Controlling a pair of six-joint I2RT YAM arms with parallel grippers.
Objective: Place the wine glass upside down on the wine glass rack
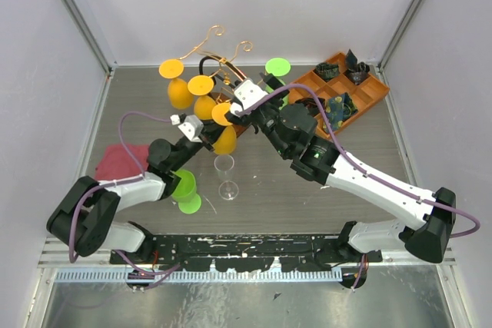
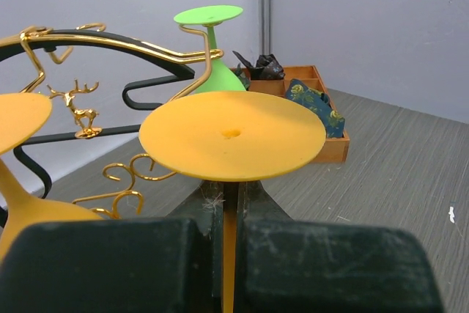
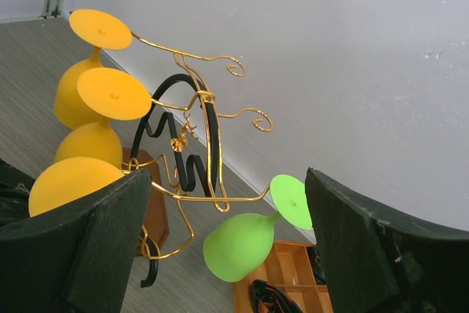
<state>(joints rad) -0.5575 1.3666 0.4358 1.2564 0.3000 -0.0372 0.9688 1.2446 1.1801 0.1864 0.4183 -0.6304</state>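
Left fingers (image 2: 198, 269) clamp orange glass (image 2: 231, 133) | right fingers (image 3: 381, 254) spread | rack (image 3: 209, 137), clear glass (image 1: 225, 177) near

Rack: wine glass rack (image 3: 207, 130), gold wire, black loop.
Orange glasses (image 3: 80, 97): three, inverted, at the rack's left.
Green glass (image 3: 238, 245): inverted, rack's right arm.
Tray (image 3: 289, 284): right of the rack.
Right gripper (image 3: 227, 181): jaws wide, empty.
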